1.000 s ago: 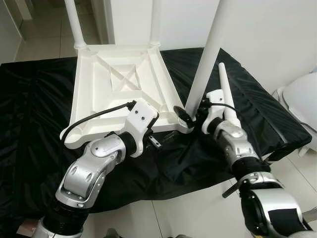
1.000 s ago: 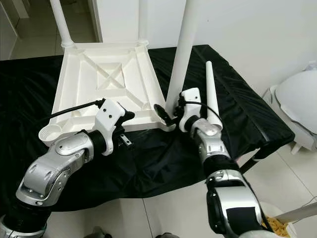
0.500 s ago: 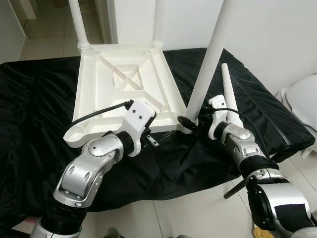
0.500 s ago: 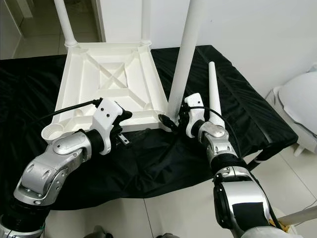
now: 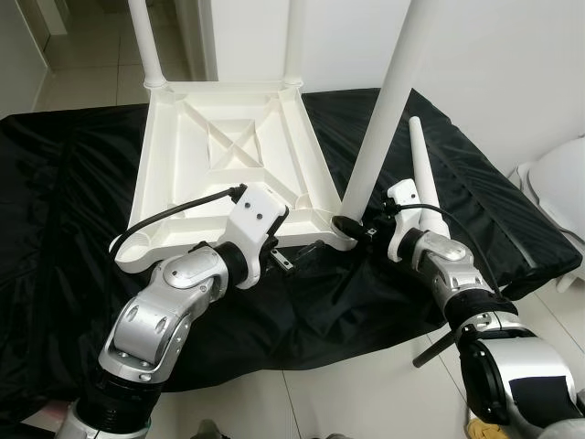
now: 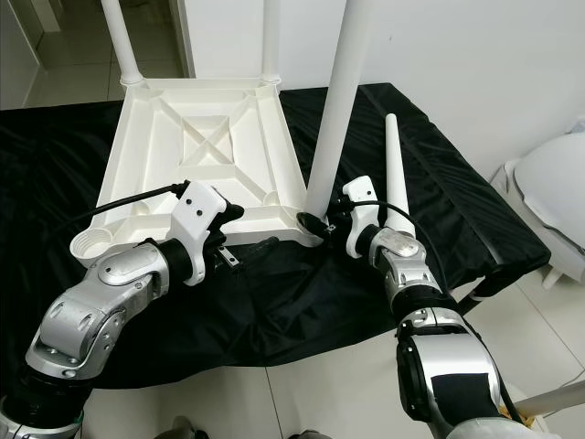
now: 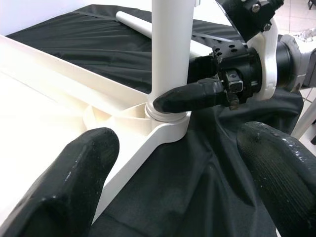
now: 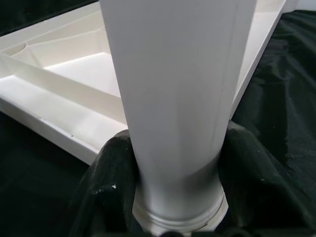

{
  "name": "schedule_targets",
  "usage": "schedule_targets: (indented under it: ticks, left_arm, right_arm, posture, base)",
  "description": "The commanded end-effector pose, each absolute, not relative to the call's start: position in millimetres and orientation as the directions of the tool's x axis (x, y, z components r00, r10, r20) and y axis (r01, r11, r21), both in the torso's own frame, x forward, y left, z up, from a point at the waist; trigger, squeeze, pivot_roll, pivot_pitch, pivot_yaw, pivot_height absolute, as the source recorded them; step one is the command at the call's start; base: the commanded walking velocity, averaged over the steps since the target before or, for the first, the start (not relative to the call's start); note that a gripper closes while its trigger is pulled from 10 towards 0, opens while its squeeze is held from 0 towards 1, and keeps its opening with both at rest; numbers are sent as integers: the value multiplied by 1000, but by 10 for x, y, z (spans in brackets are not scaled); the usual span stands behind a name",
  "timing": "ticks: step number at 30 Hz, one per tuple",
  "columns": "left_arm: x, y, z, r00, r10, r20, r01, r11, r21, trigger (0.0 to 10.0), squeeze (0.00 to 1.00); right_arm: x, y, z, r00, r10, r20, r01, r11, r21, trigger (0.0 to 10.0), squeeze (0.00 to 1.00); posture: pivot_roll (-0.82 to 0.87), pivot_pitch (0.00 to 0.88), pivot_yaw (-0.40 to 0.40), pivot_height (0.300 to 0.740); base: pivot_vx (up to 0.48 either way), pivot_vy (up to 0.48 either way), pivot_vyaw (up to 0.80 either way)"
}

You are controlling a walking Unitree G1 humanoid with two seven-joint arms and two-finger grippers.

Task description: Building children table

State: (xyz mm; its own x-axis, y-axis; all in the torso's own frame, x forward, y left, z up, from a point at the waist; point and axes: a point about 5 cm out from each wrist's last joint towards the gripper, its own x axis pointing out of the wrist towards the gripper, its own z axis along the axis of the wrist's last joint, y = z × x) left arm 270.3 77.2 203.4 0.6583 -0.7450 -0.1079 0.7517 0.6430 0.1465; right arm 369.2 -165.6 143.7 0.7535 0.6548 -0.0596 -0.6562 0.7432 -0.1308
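The right gripper pinches the base of an upright white leg seated in the near corner socket of the upside-down tabletop — left gripper spread wide beside that edge, over black cloth.

I am seeing one upturned white tabletop, three legs standing in its corners, one loose leg lying at right, and one black cloth.
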Motion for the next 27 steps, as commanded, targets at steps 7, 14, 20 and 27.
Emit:
schedule_targets:
  ticks: [7, 14, 20, 27]
  left_arm:
    - [2700, 756, 2038, 665, -739, -108, 745, 649, 151, 10000, 0]
    - [2720, 764, 2049, 666, -738, -108, 745, 650, 149, 10000, 0]
    - [2730, 754, 2052, 663, -741, -105, 747, 648, 148, 10000, 0]
    - [2749, 741, 2059, 659, -745, -101, 751, 643, 150, 10000, 0]
  right_arm:
    - [3590, -1485, 1302, 784, 621, -6, -618, 779, -109, 0, 0]
    - [3457, -1204, 1313, 780, 619, 86, -614, 785, -85, 0, 0]
    - [3369, -1076, 1313, 790, 601, 123, -598, 799, -66, 0, 0]
    - [3321, -1061, 1300, 939, 321, 127, -323, 946, -5, 0, 0]
  posture:
    - [-18, 48, -26, 740]
    - [-31, 59, -23, 740]
    - [-38, 60, -24, 740]
    - [-51, 56, -16, 740]
  base:
    - [0, 0, 0]
    - [0, 0, 0]
    - [0, 0, 0]
    - [0, 0, 0]
